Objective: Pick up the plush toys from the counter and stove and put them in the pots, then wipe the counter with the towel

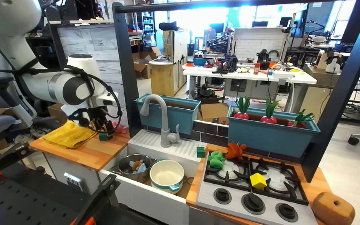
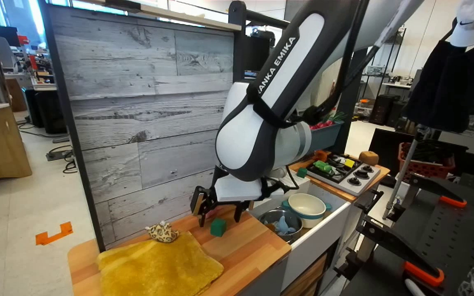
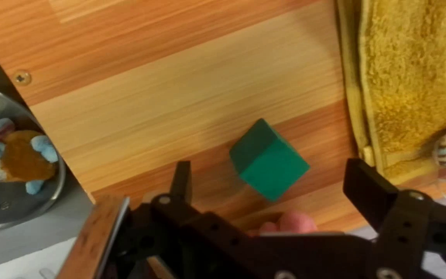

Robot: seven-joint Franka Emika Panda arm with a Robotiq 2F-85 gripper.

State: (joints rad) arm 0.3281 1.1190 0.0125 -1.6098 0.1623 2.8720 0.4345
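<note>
End effector (image 3: pixel 270 174) gapes wide, apparently pointing downward.

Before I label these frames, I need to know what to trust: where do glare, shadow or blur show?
In both exterior views, background windows are washed out by glare; in the wrist view, the green cube has one darker, shaded face, and the pink plush toy looks blurred.

You are seeing two pots (image 1: pixel 167 175), one towel (image 1: pixel 69 134), one stove (image 1: pixel 236 206), three stove knobs (image 1: pixel 253 202), one faucet (image 1: pixel 165 120), two green blocks (image 2: pixel 218 227), one yellow block (image 1: pixel 258 181), two teal planters (image 1: pixel 270 137), three toy radishes (image 1: pixel 269 120) and at least five plush toys (image 1: pixel 216 163).
</note>
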